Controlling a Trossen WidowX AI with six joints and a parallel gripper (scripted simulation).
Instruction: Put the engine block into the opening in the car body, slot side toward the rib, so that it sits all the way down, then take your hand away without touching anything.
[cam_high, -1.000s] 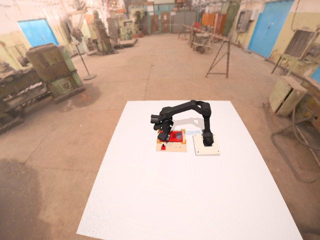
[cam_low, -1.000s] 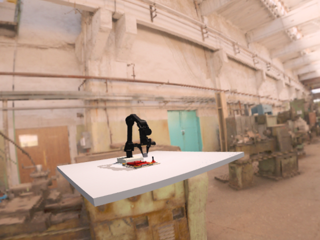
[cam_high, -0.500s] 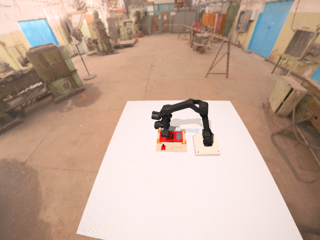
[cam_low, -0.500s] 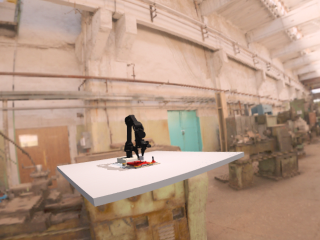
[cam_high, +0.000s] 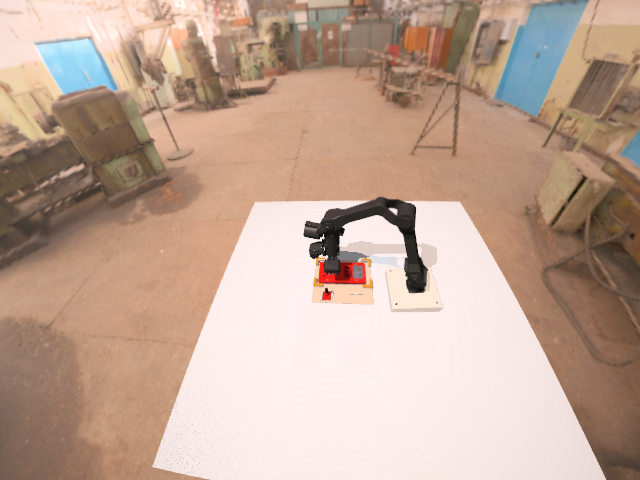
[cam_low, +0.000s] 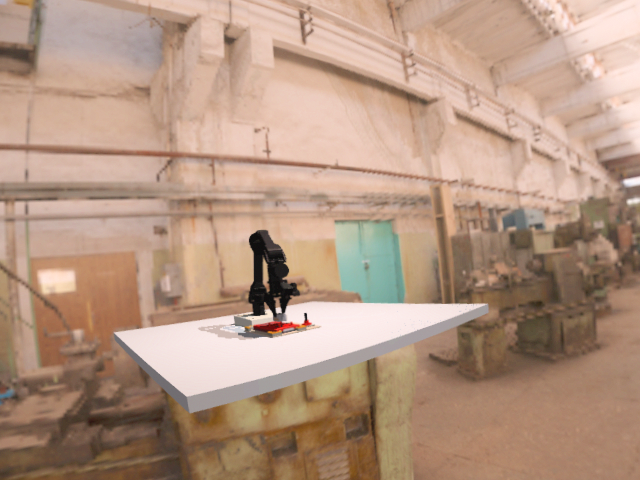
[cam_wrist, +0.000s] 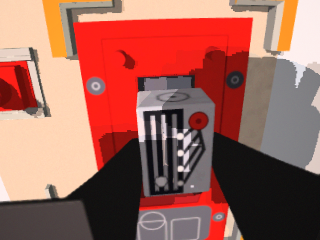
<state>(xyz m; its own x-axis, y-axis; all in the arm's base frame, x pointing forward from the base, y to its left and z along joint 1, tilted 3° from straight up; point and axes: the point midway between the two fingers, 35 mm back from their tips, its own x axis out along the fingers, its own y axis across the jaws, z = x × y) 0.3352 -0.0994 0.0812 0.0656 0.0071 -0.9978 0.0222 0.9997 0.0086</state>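
Observation:
My gripper (cam_high: 332, 270) (cam_low: 280, 314) (cam_wrist: 174, 143) is shut on the grey engine block (cam_wrist: 200, 175) and holds it over the red car body (cam_high: 342, 279) (cam_wrist: 165, 28). In the exterior view the block's underside looks close above the body or at it; contact cannot be told. The dark opening (cam_wrist: 167, 82) shows just past the block's far edge in the wrist view; the block and fingers hide the rest of it. The block's top shows black slots on the left and a red round spot at upper right. The rib and the block's lower end are hidden.
The car body lies on a beige board (cam_high: 337, 304) (cam_wrist: 22, 25) between orange corner brackets (cam_wrist: 55, 30) (cam_wrist: 286, 25). A red piece with a black knob (cam_high: 326, 296) (cam_low: 306, 322) sits beside it. The arm's cream base plate (cam_high: 398, 302) is to the right in the top view.

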